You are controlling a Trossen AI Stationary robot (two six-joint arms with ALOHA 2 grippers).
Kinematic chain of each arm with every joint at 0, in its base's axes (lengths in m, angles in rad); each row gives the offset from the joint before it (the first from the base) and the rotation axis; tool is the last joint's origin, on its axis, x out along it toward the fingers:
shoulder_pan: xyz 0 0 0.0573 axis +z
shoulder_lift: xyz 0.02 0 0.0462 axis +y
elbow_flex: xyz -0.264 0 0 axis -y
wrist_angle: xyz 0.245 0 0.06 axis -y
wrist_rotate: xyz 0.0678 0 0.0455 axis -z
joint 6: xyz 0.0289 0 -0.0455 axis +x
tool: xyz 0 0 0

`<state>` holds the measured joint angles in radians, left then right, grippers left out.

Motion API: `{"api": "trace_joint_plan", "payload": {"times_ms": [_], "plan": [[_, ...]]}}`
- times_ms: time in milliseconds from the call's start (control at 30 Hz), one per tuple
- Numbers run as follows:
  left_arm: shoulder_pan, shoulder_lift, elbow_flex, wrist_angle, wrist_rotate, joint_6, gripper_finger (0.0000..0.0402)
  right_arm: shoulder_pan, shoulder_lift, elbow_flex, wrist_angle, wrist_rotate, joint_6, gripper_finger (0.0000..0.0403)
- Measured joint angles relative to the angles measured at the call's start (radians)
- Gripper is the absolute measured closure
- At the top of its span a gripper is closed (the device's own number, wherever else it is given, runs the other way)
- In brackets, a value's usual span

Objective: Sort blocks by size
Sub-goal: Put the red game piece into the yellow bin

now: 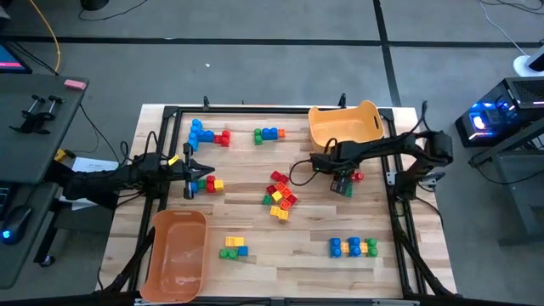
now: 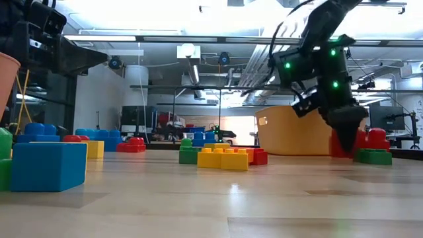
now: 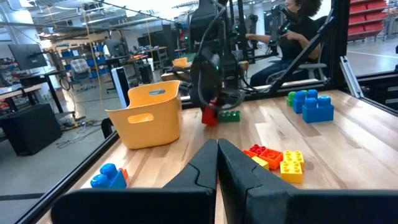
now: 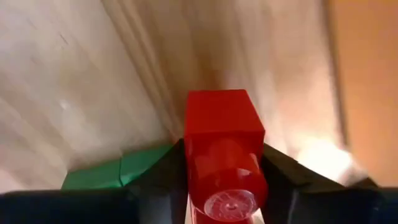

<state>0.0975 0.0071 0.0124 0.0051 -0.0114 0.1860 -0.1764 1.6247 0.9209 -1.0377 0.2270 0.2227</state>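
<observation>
Orange bins (image 1: pixel 345 124) (image 1: pixel 177 255) look empty, while the blocks (image 1: pixel 280 197) lie scattered in clusters over the surface (image 1: pixel 255 238); sorting has barely begun. Right pincer (image 4: pixel 225 167) grasps a small red block (image 4: pixel 222 140) beside the far bin. Left pincer (image 3: pixel 217 163), clenched and empty, waits.

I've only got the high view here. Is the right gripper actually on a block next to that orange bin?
Observer: Yes. The right wrist view shows a red block between the right gripper fingers, touching on both sides.
Operator: And the left gripper?
Observer: Its wrist view shows the left gripper shut and empty, pointing across the table.
Operator: Anyone nearby?
Observer: In the left wrist view a person sits beyond the table's far side.
</observation>
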Motion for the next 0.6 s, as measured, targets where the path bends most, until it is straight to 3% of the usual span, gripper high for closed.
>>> {"api": "trace_joint_plan", "payload": {"times_ms": [133, 333, 500, 600], "plan": [[0.0, 0.0, 0.0, 0.0, 0.0, 0.0, 0.0401, 0.003, -0.091, 0.102, -0.074, -0.001, 0.003, 0.0268], [0.0, 0.0, 0.0, 0.0, 0.0, 0.0, 0.0401, 0.026, -0.265, 0.382, -0.087, -0.026, -0.018, 0.0268], [0.0, 0.0, 0.0, 0.0, 0.0, 0.0, 0.0401, -0.058, -0.328, 0.528, -0.102, 0.261, -0.048, 0.0268], [0.0, 0.0, 0.0, 0.0, 0.0, 0.0, 0.0401, -0.168, -0.322, 0.537, -0.108, 0.292, -0.053, 0.0268]]}}
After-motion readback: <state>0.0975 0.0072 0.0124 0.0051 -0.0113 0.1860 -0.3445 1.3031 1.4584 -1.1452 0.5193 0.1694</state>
